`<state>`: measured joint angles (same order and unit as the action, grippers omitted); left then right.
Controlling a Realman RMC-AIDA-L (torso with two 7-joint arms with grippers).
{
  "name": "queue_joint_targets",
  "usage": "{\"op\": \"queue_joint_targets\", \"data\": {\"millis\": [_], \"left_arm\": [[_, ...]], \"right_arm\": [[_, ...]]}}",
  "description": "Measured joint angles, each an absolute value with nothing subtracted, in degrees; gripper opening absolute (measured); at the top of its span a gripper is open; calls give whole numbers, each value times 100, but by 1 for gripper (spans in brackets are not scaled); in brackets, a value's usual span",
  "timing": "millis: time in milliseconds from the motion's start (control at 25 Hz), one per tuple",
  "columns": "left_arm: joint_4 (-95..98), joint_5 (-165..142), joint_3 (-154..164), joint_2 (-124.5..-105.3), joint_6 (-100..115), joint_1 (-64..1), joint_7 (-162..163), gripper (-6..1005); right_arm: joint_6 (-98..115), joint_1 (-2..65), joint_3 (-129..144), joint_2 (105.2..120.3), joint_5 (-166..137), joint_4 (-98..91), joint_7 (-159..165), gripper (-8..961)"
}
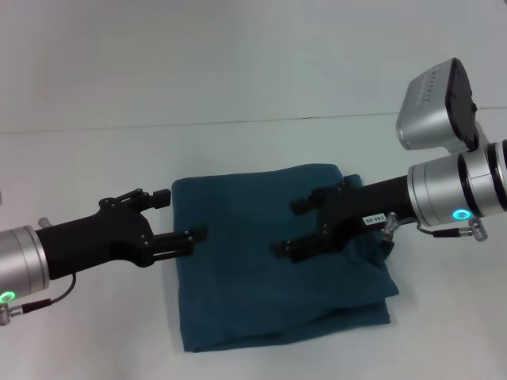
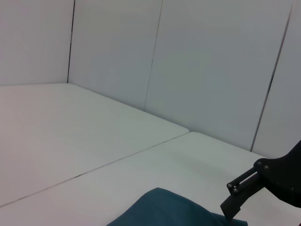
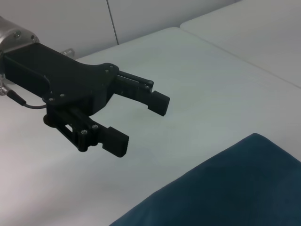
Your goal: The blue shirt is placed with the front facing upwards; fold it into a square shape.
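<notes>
The blue shirt (image 1: 269, 261) lies on the white table as a folded, roughly square teal bundle; no print shows. My left gripper (image 1: 180, 215) hovers open at the bundle's left edge, nothing between its fingers. My right gripper (image 1: 294, 226) hangs open just above the middle of the shirt, its arm reaching in over the rumpled right edge. The right wrist view shows the left gripper (image 3: 144, 123) open above bare table, with a shirt corner (image 3: 235, 188) near it. In the left wrist view a shirt edge (image 2: 174, 209) and one right fingertip (image 2: 235, 200) appear.
The white table (image 1: 238, 79) extends on all sides of the shirt, with a seam line running across behind it. White wall panels (image 2: 188, 56) stand at the far side. The right arm's silver wrist housing (image 1: 440, 103) sits high at the right.
</notes>
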<state>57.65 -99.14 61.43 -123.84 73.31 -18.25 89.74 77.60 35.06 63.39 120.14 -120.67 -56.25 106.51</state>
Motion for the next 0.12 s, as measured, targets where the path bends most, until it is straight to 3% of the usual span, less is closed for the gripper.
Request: {"op": "queue_joint_targets", "data": {"millis": [120], "left_arm": [[5765, -9914, 6143, -12384, 7338, -1819, 8974, 905]], "right_arm": [[7760, 3481, 6350, 12014, -12067, -5642, 10658, 938]]}}
